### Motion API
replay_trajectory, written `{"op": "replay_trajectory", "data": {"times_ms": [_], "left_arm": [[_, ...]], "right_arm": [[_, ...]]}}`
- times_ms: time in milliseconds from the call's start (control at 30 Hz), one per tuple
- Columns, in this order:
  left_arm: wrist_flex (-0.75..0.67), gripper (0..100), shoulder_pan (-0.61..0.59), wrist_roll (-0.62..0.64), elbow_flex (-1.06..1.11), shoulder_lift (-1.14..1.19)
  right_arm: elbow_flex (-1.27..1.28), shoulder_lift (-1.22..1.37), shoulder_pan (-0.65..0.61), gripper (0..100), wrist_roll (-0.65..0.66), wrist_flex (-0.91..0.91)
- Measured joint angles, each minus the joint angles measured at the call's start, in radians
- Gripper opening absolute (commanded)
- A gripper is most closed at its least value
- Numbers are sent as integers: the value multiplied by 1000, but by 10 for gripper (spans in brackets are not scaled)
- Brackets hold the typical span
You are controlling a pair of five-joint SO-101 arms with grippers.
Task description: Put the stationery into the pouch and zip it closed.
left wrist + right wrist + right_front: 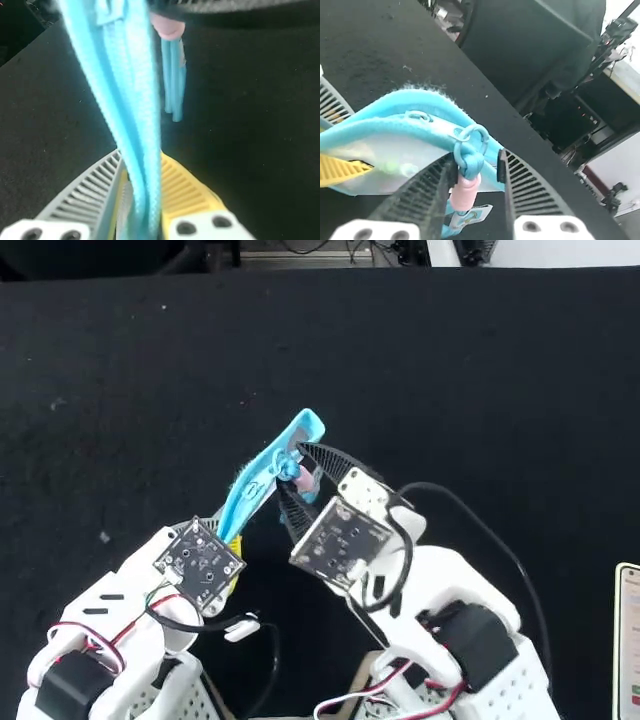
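Your left hand alone holds the pouch [262, 472] up off the worktop [450, 370], in front of the arm bases.

Finding 1: your left hand [141, 156] is clamped on one end of the pouch. The blue fabric is pinched flat between its grey and yellow fingers.

Finding 2: your right hand [476, 157] stands at the opposite end, set narrow about the zip pull [468, 165]. One finger touches the pink bead [462, 192] hanging from the pull. The other finger sits just beside the pull with a sliver of gap, so a firm pinch is not confirmed.

Finding 3: whether the stationery is inside cannot be told, nor how far the zip is drawn.

Judgement: the step in hand is zipping, and it looks close to its start.

Recommendations:
- Close the right hand fully before any travel, and take the knot above the bead rather than the thin ring, which would likely twist out.
- Treat the left hand as a fixed anchor, since the fabric is soft and will bunch if that end gives.
- Draw the pull straight along the line of the zip with the pouch taut, and avoid any sideways or downward drag.
- Go slowly. If the fabric ripples ahead of the slider, stop and re-tension it rather than forcing it.
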Motion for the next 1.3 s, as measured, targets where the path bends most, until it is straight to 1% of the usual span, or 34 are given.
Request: {"op": "replay_trajectory", "data": {"times_ms": [167, 367, 633, 900, 1167, 1300], "left_arm": [[6, 30, 9, -3, 0, 0], [6, 30, 8, -3, 0, 0], [6, 30, 8, -3, 0, 0], [6, 30, 3, -3, 0, 0], [6, 30, 3, -3, 0, 0], [6, 30, 2, -2, 0, 0]], "right_arm": [[-2, -106, 11, 134, 2, 0], [60, -112, 12, 134, 2, -6], [66, -112, 12, 134, 2, -6], [123, -112, 12, 132, 3, -123], [126, -112, 11, 131, 106, -135], [124, -114, -40, 130, 193, -110]]}}
